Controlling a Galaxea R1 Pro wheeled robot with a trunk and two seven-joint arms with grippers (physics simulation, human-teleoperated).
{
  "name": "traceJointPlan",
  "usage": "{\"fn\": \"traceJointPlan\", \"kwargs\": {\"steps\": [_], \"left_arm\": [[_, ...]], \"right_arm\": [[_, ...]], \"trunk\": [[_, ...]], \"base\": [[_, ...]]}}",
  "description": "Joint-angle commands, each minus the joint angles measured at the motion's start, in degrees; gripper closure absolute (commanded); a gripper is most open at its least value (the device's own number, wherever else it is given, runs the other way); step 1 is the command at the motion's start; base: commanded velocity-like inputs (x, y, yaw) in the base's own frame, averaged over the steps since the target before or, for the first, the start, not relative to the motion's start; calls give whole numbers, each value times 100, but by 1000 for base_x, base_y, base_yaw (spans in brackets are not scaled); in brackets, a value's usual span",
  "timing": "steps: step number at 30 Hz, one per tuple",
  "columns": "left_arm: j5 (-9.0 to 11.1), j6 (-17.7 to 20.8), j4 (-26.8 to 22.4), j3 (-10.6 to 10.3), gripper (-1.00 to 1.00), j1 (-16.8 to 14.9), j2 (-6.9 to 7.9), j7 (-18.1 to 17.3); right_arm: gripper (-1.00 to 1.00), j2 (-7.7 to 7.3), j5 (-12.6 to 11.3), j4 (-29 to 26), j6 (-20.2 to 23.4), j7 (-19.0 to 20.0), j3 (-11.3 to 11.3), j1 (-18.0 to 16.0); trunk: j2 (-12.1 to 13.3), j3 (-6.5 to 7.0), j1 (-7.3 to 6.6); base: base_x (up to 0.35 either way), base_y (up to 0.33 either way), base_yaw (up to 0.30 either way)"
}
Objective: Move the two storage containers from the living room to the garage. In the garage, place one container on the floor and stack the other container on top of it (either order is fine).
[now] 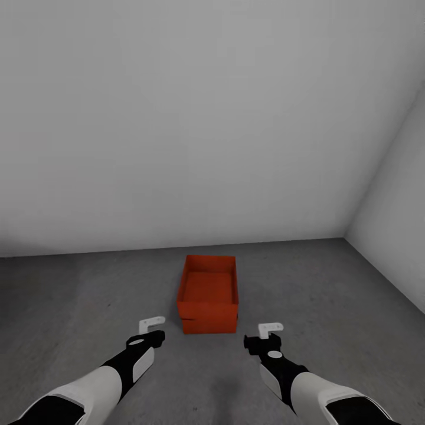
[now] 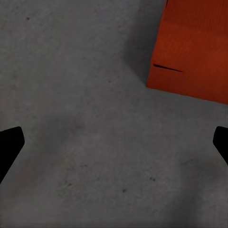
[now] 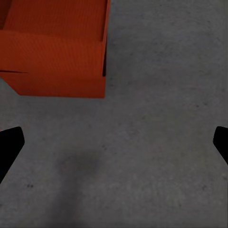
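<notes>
Two orange-red storage containers (image 1: 208, 293) stand stacked on the dark grey garage floor (image 1: 82, 295), near the back wall. A dark seam low on the front face marks where the upper one sits in the lower one (image 2: 190, 52) (image 3: 57, 52). My left gripper (image 1: 154, 330) hovers just left of the stack's near corner, open and empty. On the other side of the near face, my right gripper (image 1: 264, 334) is also open with nothing in it. In both wrist views the black fingertips (image 2: 10, 142) (image 3: 10, 142) stand wide apart over bare concrete.
A plain pale grey wall (image 1: 177, 118) runs behind the stack, and a second wall (image 1: 401, 236) meets it at the right corner. Concrete floor stretches to both sides of the containers and toward me.
</notes>
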Motion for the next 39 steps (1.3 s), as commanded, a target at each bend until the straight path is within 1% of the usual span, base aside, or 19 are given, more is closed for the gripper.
{"fn": "traceJointPlan", "kwargs": {"steps": [1, 6, 8, 10, 11, 12, 16, 20, 27, 37, 39], "left_arm": [[52, -1, 4, -51, -100, -4, 5, 15], [86, 21, 63, -57, -100, -4, 31, -21], [103, 45, 193, -57, -100, -4, 64, -24], [111, 41, 480, -58, -100, -4, 119, -36], [117, 44, 656, -58, -100, -1, 166, -42], [124, 53, 792, -58, -100, 17, 251, -48], [135, 29, 901, -58, -100, 21, 363, -49], [143, 9, 924, -54, -100, 57, 392, -47], [156, 11, 935, -50, -100, 321, 438, -43], [165, 42, 934, -46, -100, 461, 440, -30], [166, 43, 935, -43, -100, 523, 435, -30]], "right_arm": [[-100, -6, -8, 14, -11, -37, 41, -6], [-100, -35, -14, 77, -9, -33, 39, -23], [-100, -48, -14, 118, -6, -29, 37, -15], [-100, -67, -12, 172, -1, -23, 37, -10], [-100, -86, -10, 206, 1, -24, 36, -9], [-100, -102, -7, 243, 4, -26, 39, -4], [-100, -117, -1, 327, 7, -28, 43, 12], [-100, -119, 2, 354, 14, -26, 49, 30], [-100, -104, 11, 363, 112, -20, 53, 58], [-100, -93, 12, 363, 135, -22, 61, 64], [-100, -125, 13, 387, 193, -27, 62, 125]], "trunk": [[-10, -10, 3], [-10, -10, 3], [-10, -10, 3], [-10, -10, 3], [-10, -10, 3], [-10, -10, 3], [-10, -10, 3], [-10, -10, 3], [-10, -10, 3], [-10, -10, 3], [-10, -10, 3]], "base": [[-3, 0, 0], [-1, 0, 0], [0, 0, 0], [0, 0, 0], [0, 0, 0], [0, 0, 0], [0, 0, 0], [0, 0, 0], [0, 0, 0], [0, 0, 0], [0, 0, 0]]}}
